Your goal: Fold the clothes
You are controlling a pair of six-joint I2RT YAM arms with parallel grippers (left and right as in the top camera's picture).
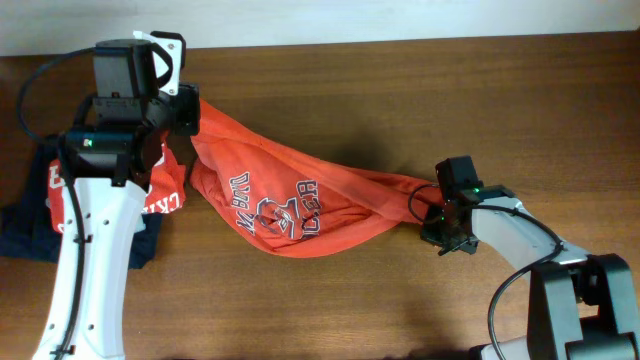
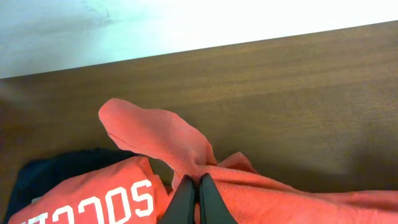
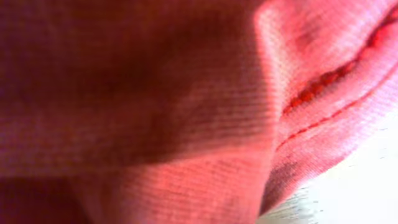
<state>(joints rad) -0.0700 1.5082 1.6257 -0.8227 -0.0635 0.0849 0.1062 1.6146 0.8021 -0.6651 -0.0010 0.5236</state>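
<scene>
The orange-red T-shirt point(image 1: 300, 195) with navy lettering is bunched and stretched between my two grippers over the wooden table. My left gripper point(image 1: 188, 112) is shut on its left end; in the left wrist view the closed black fingers point(image 2: 198, 186) pinch the shirt fabric point(image 2: 161, 134). My right gripper point(image 1: 437, 212) holds the shirt's narrow right end. The right wrist view is filled by close orange-red cloth with a stitched hem point(image 3: 155, 93), and its fingers are hidden.
A red shirt with white "SOCCER" print point(image 1: 165, 190) point(image 2: 93, 202) lies on a dark navy garment point(image 1: 25, 235) point(image 2: 56, 165) at the left, under my left arm. The table's far edge meets a white wall point(image 2: 124, 25). Bare wood point(image 1: 350, 300) lies in front.
</scene>
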